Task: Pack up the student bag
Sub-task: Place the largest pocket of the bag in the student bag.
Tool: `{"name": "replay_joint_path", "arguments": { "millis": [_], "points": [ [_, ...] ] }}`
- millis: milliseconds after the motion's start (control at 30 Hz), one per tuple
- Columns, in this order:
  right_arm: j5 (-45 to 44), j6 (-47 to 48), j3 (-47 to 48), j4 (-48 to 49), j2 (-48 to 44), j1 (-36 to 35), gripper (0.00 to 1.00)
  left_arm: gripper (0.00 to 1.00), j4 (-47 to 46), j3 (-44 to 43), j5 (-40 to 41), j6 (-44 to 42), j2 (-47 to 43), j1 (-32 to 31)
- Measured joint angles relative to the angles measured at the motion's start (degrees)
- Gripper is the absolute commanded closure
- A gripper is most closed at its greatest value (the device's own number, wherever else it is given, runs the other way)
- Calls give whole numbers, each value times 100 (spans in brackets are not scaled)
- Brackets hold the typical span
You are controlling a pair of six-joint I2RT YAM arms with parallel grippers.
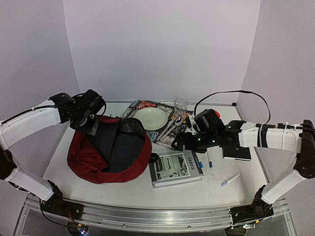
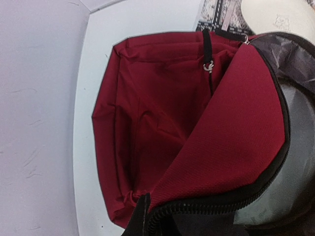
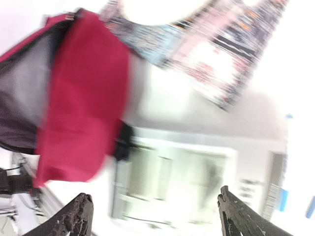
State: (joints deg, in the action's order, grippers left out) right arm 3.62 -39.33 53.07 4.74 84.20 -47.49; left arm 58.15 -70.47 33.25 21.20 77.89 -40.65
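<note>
The student bag [image 1: 93, 160] is dark red and lies on the table's left half, its mouth open on a dark lining. My left gripper [image 1: 90, 123] is shut on the bag's zippered rim and holds that edge up. In the left wrist view the red fabric [image 2: 162, 108] and black zipper [image 2: 221, 199] take up the middle and right, and the fingertips show at the bottom edge. A grey book [image 1: 176, 167] lies flat just right of the bag. My right gripper [image 1: 181, 142] hovers above the book's far edge, open and empty. The right wrist view is blurred and shows wide-spread fingers [image 3: 81, 214] over the book [image 3: 172, 182], with the bag [image 3: 78, 98] at left.
A patterned placemat [image 1: 135, 107] at the back holds a pale green plate [image 1: 151, 118], cutlery [image 1: 170, 129] and a clear glass [image 1: 180, 105]. A blue marker [image 1: 209, 160] and a white marker [image 1: 230, 179] lie right of the book. A flat black item [image 1: 237, 153] sits under the right arm.
</note>
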Motion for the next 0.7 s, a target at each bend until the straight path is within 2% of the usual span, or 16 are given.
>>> {"name": "replay_joint_path", "arguments": {
  "millis": [167,233,267,300,467,700],
  "points": [
    [37,63,-563,-205,-38,377,10,88,-380,501,-59,130,509,118],
    [66,88,-648,-248,-38,504,10,76,-493,664,-66,221,710,229],
    [79,103,-666,-250,-39,547,9,64,-535,744,-68,297,795,292],
    [107,121,-682,-252,-39,586,9,57,-560,806,-69,352,857,343],
    [215,196,-800,-217,-42,724,9,34,-573,863,-163,585,891,460],
    [446,257,-1034,-183,-44,909,7,23,-498,222,-1066,794,754,456]
  ]
}}
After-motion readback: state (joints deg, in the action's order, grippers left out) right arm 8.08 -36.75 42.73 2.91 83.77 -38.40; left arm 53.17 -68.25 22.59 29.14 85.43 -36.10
